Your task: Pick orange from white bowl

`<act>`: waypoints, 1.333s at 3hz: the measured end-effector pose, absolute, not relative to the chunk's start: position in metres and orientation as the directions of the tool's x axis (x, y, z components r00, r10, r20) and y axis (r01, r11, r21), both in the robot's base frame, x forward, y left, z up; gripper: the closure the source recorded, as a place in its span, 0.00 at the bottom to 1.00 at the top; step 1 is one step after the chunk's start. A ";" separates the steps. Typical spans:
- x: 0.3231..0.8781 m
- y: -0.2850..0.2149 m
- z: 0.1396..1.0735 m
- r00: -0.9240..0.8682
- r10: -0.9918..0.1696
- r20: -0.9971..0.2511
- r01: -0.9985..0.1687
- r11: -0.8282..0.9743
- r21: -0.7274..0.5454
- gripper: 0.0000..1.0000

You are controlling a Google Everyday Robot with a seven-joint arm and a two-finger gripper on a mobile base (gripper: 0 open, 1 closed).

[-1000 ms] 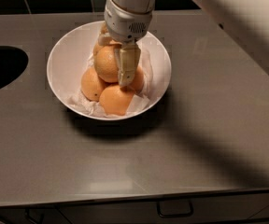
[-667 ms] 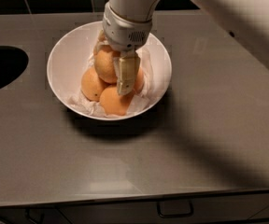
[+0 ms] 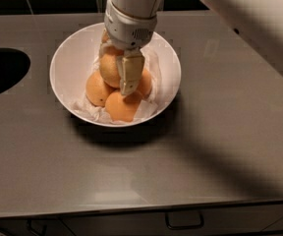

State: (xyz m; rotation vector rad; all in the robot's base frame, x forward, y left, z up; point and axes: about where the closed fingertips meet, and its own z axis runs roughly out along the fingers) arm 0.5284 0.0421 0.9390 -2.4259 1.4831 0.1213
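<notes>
Grey tabletop (image 3: 220,146) carries white bowl (image 3: 68,68), left of centre. Pincer (image 3: 118,77) reaches down into bowl from above; part open. Orange (image 3: 109,69) atop smaller fruits (image 3: 98,88), mid-bowl, touching pincer, just left of it in camera view.

One white bowl (image 3: 68,58) is counted, set toward the far edge of the desk. In it, one large pale orange (image 3: 109,69) and three smaller deeper-orange fruits (image 3: 98,88) are counted. One gripper (image 3: 120,76) is seen, lowered among them. One dark round opening (image 3: 1,73) is seen at the left edge.
</notes>
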 end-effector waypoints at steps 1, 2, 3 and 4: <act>0.535 0.044 0.943 0.470 -0.857 -0.211 -0.879 -0.431 -0.205 0.34; 0.541 0.045 0.945 0.471 -0.859 -0.200 -0.878 -0.435 -0.199 0.36; 0.546 0.044 0.946 0.466 -0.864 -0.191 -0.881 -0.432 -0.194 0.36; 0.548 0.041 0.944 0.457 -0.870 -0.185 -0.885 -0.426 -0.185 0.36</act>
